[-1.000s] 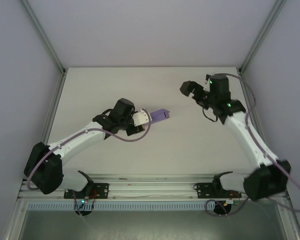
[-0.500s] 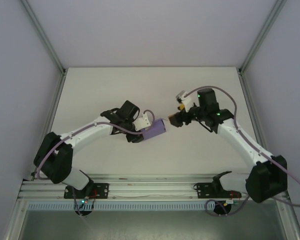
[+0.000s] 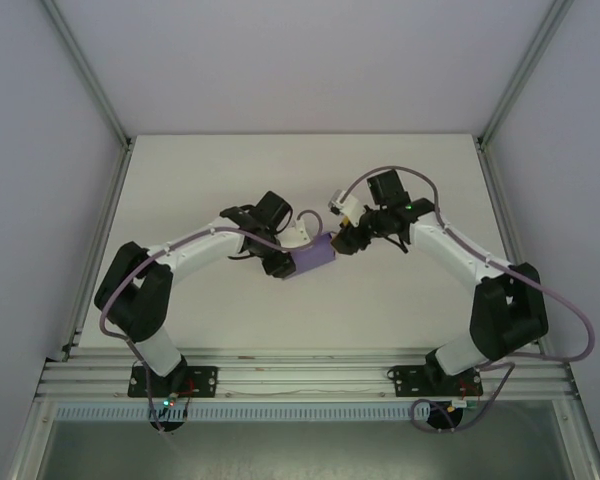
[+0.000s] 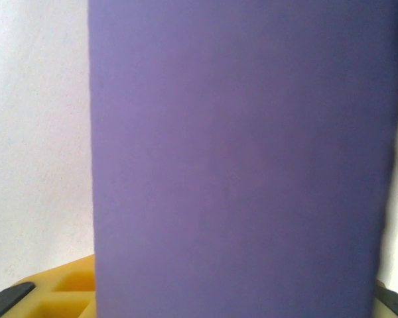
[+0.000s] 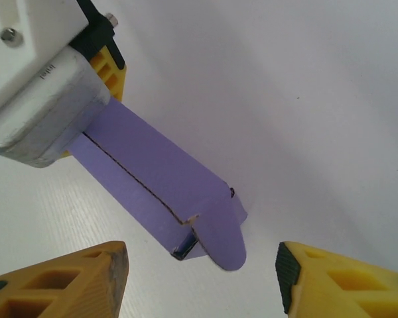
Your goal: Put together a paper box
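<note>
Both arms have swung inward since a second ago, bringing the right gripper (image 5: pixel 200 268) up to the free end of the paper box (image 5: pixel 152 179). Its jaws stand apart, one yellow finger (image 5: pixel 66 281) on each side, neither touching card. The left gripper (image 3: pixel 290 256) is clamped on the opposite end, keeping the box low over the middle of the table (image 3: pixel 230 180). To tuck well, I judge the right jaws should meet the rounded end flap (image 5: pixel 222 242) squarely and lightly while the left grip stays firm. Matte violet card this thin creases easily. A long seam (image 5: pixel 129 173) runs down the opened-out sleeve, slightly frayed at the corner.
</note>
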You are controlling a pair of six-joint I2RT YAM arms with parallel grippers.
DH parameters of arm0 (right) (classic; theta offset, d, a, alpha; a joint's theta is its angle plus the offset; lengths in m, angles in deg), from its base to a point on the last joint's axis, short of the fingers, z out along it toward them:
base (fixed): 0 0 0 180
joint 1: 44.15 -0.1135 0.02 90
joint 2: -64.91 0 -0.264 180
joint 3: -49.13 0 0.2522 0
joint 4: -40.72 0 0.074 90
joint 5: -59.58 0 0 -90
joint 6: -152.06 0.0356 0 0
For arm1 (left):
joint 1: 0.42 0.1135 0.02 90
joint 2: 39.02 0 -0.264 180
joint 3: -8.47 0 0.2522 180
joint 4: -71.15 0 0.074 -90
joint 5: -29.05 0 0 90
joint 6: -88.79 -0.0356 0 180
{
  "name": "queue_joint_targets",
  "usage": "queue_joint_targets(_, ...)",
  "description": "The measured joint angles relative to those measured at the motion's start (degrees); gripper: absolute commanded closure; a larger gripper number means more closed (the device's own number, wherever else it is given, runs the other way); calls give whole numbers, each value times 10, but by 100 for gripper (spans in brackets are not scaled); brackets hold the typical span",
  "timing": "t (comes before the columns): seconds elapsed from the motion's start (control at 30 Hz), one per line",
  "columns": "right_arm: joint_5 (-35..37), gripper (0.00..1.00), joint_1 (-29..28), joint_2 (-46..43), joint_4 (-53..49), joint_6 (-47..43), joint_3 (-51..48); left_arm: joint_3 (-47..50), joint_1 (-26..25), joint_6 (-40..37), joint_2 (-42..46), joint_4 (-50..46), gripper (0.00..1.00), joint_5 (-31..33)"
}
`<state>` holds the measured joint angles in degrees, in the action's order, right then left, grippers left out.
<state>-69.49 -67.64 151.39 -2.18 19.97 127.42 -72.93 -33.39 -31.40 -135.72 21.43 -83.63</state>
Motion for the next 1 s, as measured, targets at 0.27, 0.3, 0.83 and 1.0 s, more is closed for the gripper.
queue_joint_targets(0.27,0,84,-1,38,-2,-15,24,-9,0,-2,-2,-10,53,0)
queue_joint_targets(0.3,-2,87,-2,39,-2,-14,24,-10,0,-2,-2,-10,53,1)
queue_joint_targets(0.83,20,100,-21,41,-11,229,37,-24,-4,3,-16,-22,53,27)
queue_joint_targets(1.0,61,100,-24,50,-80,342,92,-37,-13,3,-24,-5,53,42)
